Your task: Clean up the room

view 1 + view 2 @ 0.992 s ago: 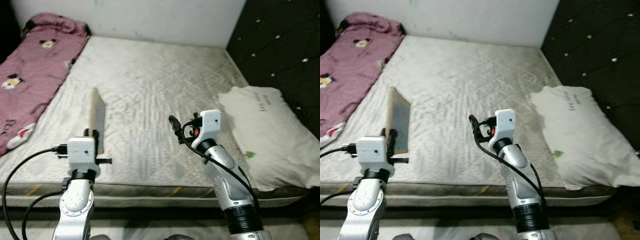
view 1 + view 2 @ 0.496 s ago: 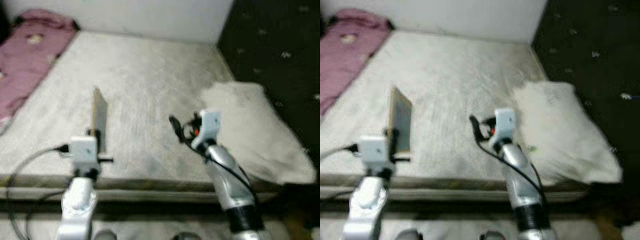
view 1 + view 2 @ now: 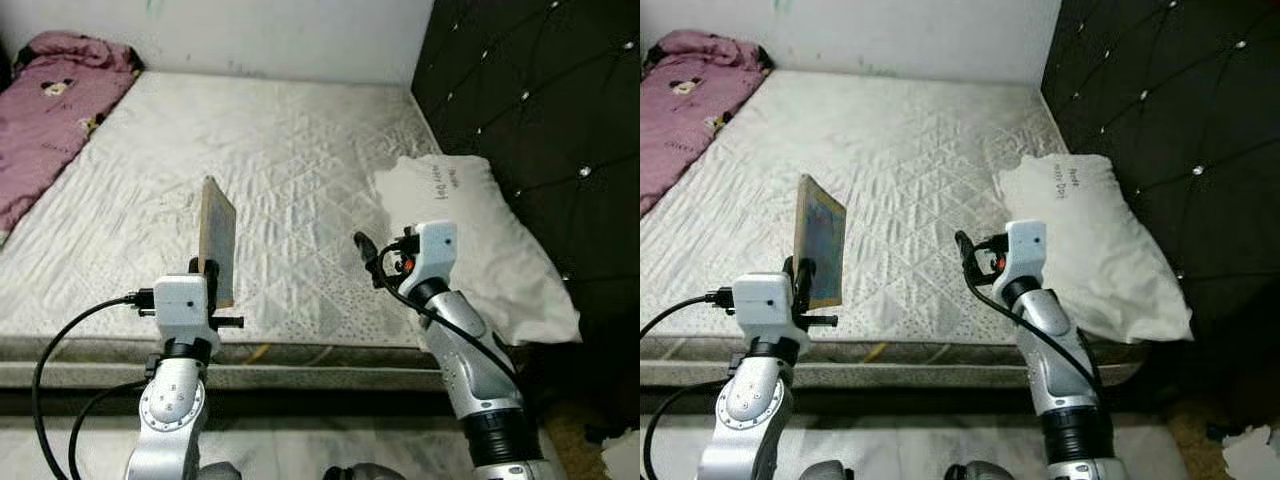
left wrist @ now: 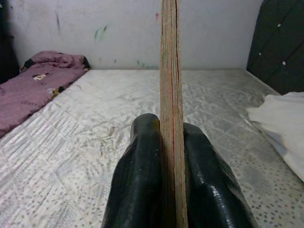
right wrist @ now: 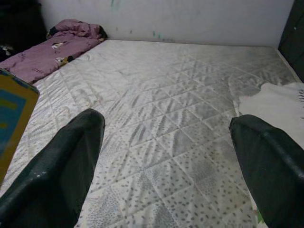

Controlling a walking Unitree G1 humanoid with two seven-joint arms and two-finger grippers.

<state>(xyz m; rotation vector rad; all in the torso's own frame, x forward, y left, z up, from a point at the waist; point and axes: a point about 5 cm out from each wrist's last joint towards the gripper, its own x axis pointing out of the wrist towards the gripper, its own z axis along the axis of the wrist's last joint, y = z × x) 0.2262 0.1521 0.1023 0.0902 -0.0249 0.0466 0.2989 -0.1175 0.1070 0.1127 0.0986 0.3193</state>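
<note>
My left gripper (image 3: 205,275) is shut on a thin book (image 3: 217,236), held upright on its edge above the near edge of the mattress (image 3: 290,150). In the left wrist view the book's edge (image 4: 169,95) stands between the two black fingers (image 4: 142,180). My right gripper (image 5: 166,156) is open and holds nothing; it hovers over the mattress near the front edge, just left of a white pillow (image 3: 470,230). The book's yellow and blue cover (image 5: 12,118) shows at the side of the right wrist view.
A pink patterned blanket (image 3: 50,110) lies along the mattress's far left side. A black tufted headboard (image 3: 530,100) rises on the right behind the pillow. A white wall (image 3: 250,35) runs behind the bed. White scraps (image 3: 1250,450) lie on the floor at the right.
The camera has turned to the right, so the bed and blanket sit further left and more headboard shows. The left gripper still holds the book upright; both arms keep their poses.
</note>
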